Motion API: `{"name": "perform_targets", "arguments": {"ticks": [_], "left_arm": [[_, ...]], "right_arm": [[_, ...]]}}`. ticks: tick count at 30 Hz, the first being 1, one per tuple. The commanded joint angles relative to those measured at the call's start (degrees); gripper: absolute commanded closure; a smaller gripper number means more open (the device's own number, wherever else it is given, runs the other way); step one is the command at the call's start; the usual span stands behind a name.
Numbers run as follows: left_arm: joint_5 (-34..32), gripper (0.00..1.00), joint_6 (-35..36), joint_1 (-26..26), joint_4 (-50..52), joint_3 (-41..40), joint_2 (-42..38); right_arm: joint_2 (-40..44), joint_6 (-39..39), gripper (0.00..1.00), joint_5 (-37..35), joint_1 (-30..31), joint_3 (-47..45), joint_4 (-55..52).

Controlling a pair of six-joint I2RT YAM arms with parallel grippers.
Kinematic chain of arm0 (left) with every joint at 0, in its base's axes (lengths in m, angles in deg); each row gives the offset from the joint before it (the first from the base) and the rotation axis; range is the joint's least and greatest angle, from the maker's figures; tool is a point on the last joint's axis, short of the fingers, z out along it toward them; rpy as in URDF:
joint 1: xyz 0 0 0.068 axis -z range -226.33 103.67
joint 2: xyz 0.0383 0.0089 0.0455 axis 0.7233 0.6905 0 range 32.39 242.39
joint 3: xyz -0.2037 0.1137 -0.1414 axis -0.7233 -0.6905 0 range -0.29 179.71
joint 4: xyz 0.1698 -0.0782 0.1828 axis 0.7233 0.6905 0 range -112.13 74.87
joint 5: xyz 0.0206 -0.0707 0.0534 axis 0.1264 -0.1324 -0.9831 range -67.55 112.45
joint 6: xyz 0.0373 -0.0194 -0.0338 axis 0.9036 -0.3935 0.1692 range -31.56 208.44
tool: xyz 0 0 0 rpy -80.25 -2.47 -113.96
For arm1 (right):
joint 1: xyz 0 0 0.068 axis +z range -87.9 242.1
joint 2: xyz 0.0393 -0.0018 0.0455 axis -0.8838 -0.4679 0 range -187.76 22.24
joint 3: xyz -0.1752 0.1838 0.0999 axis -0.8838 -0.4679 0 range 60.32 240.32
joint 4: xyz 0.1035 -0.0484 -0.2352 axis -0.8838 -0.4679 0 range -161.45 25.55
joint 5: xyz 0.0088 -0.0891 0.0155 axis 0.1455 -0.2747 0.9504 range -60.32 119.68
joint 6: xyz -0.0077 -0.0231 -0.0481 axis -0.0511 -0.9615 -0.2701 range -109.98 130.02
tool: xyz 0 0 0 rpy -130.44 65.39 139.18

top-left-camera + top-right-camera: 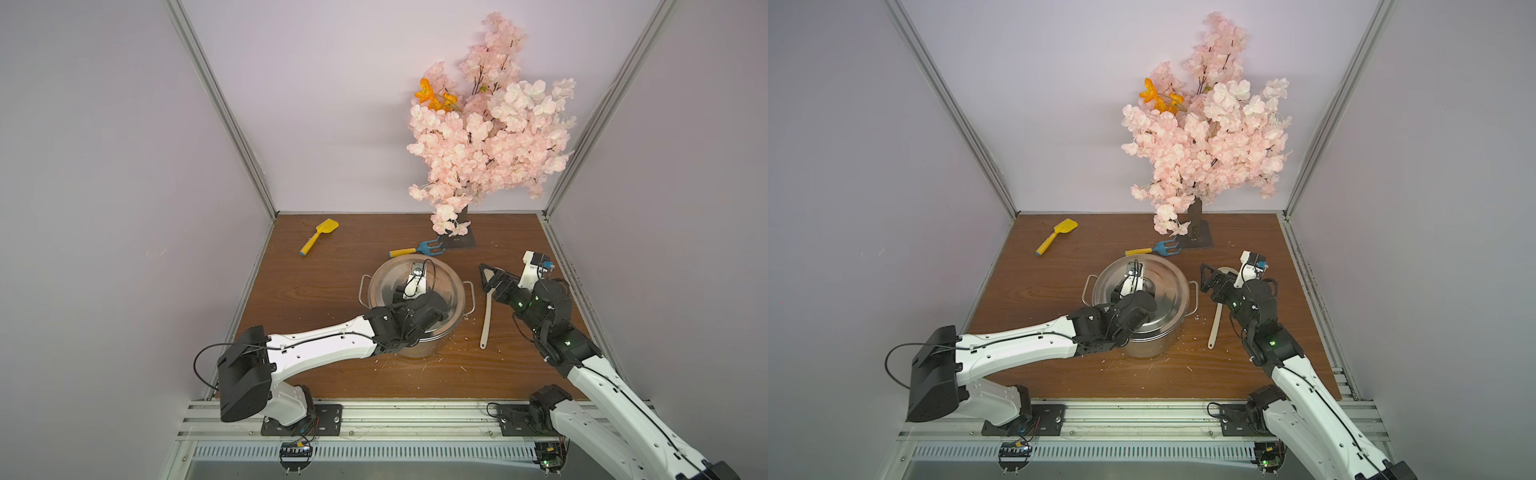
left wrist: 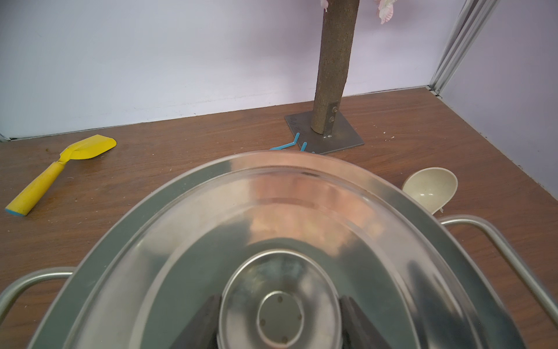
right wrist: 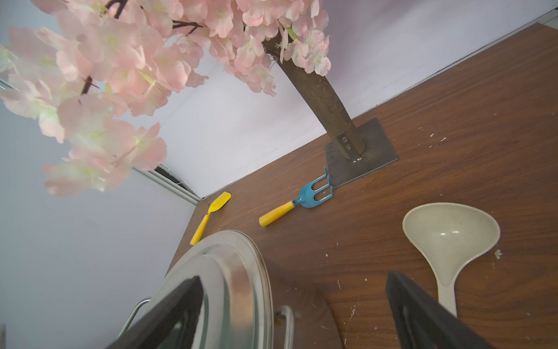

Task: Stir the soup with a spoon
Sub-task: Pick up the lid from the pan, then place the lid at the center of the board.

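Observation:
A steel pot [image 1: 415,349] stands mid-table with its lid [image 1: 384,278] on, so the soup is hidden. My left gripper [image 2: 279,314] reaches over the lid, and both fingers press against the sides of the round lid knob [image 2: 279,290], shut on it. The cream spoon [image 1: 486,324] lies flat on the table right of the pot, with its bowl [image 3: 450,235] toward the back and its handle [image 1: 1214,324] toward the front. My right gripper [image 1: 484,277] hovers open between the pot's right handle and the spoon's bowl, holding nothing.
A yellow toy shovel [image 1: 319,236] lies at the back left. A blue rake with a yellow handle [image 1: 417,248] lies just behind the pot, against the metal base [image 1: 463,242] of a pink blossom tree [image 1: 490,124]. Walls close three sides.

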Motion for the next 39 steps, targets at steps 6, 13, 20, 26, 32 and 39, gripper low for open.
{"name": "perform_targets", "arguments": {"ticks": [6, 13, 20, 26, 32, 39], "left_arm": [[-1.94, 0.51, 1.94, -0.39, -1.72, 0.55, -4.72], [-3.31, 0.52, 2.57, -2.04, -0.81, 0.66, -9.49], [-5.88, 0.52, 3.85, -7.18, 3.32, 0.58, -16.68], [-5.17, 0.52, 2.83, -16.82, 8.49, -2.9, -24.95], [2.13, 0.5, 1.24, -34.97, 9.95, -10.5, -32.01], [11.23, 0.48, -2.63, -52.69, 4.96, -19.47, -29.92]], "right_arm": [[1.35, -0.6, 0.01, -1.77, 0.29, -0.07, 0.08], [1.54, -1.14, 0.01, -2.41, 0.29, 0.12, -0.22], [1.3, -1.69, 0.01, -3.24, 0.29, 0.05, -0.54], [1.03, -1.36, 0.01, -4.61, 0.29, -0.77, -1.34], [0.66, 0.76, 0.01, -7.85, 0.16, -2.43, -2.59], [0.05, 3.75, 0.02, -9.51, -0.14, -5.22, -2.25]]}}
